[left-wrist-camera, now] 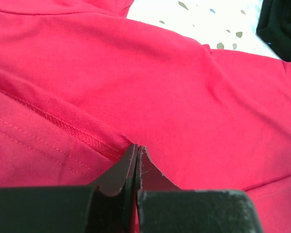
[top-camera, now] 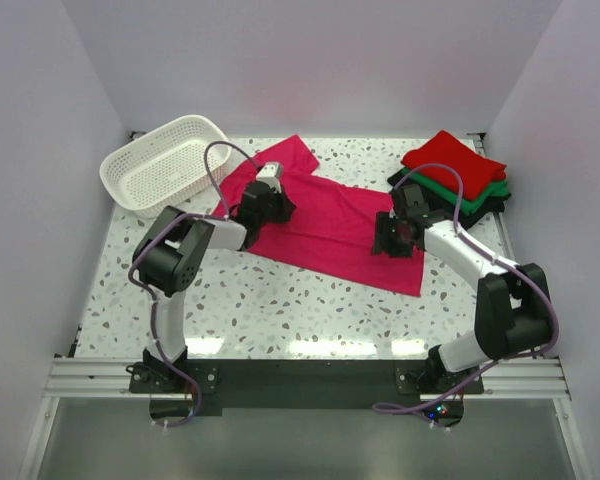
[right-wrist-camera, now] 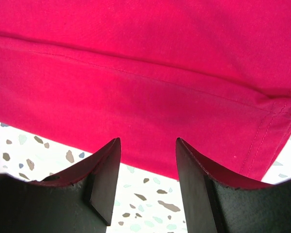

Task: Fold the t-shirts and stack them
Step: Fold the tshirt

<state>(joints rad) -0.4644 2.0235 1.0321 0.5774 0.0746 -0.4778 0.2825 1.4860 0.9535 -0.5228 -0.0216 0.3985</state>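
Observation:
A magenta-pink t-shirt point(top-camera: 330, 225) lies spread flat across the middle of the table. My left gripper point(top-camera: 278, 210) rests on its left part, near the sleeve. In the left wrist view the jaws point(left-wrist-camera: 137, 148) are pressed together, with a stitched hem fold of the pink cloth point(left-wrist-camera: 184, 87) drawn up to their tips. My right gripper point(top-camera: 387, 243) hovers open over the shirt's right part. Its fingertips point(right-wrist-camera: 148, 141) are just inside the shirt's edge point(right-wrist-camera: 145, 73) with pink cloth between them. A folded stack sits at the back right: red point(top-camera: 452, 160) on green point(top-camera: 470, 192) on black point(top-camera: 495, 205).
A white lattice basket point(top-camera: 165, 165) stands at the back left, just beyond the shirt's sleeve. The black shirt's corner point(left-wrist-camera: 281, 29) shows at the top right of the left wrist view. White walls close in the table on three sides.

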